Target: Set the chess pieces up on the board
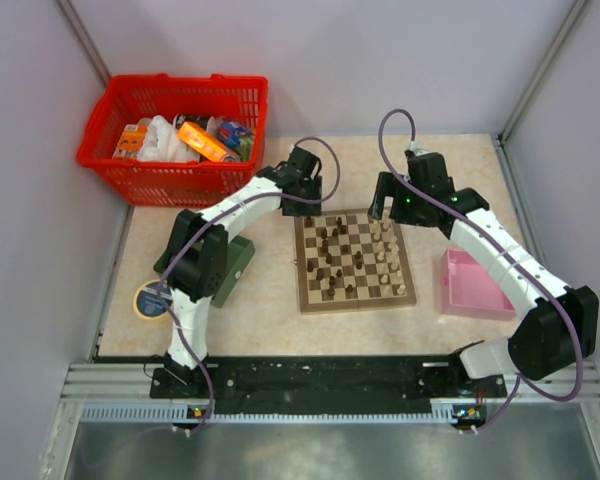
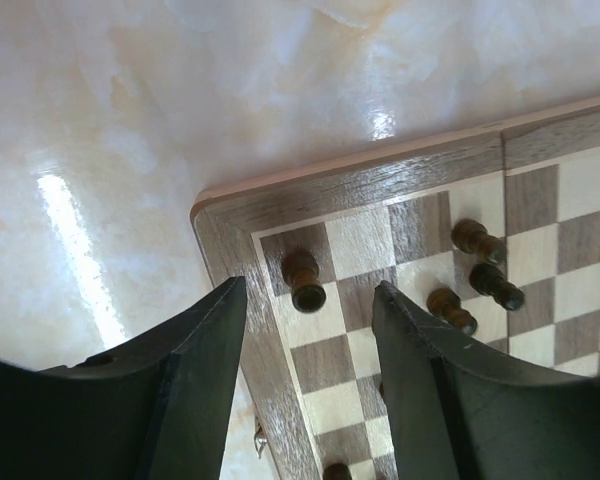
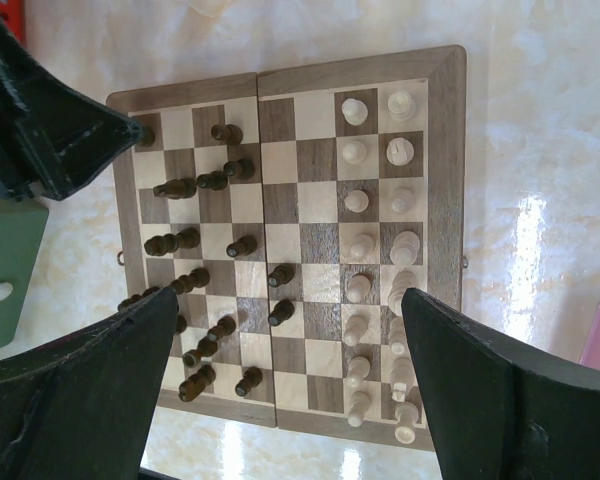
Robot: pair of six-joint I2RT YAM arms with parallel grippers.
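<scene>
The board [image 1: 355,305] lies between the arms. Dark brown pieces [image 1: 330,255] stand scattered on its left half. Cream pieces [image 1: 385,255] stand in two columns on its right half. My left gripper [image 1: 305,192] hovers over the board's far left corner, open and empty. In the left wrist view its jaws [image 2: 310,290] straddle a dark piece [image 2: 303,278] on the corner square of the board [image 2: 380,180]. My right gripper [image 1: 388,207] is open and empty above the far right edge. Its wrist view [image 3: 290,295] looks down on the dark pieces [image 3: 185,238] and the cream pieces [image 3: 358,245].
A red basket [image 1: 175,125] of packets sits at the far left. A green tray [image 1: 225,272] lies left of the board, with a small white thing [image 3: 0,292] on it. A pink box [image 1: 470,285] lies right of the board. A round tape roll [image 1: 152,300] lies near left.
</scene>
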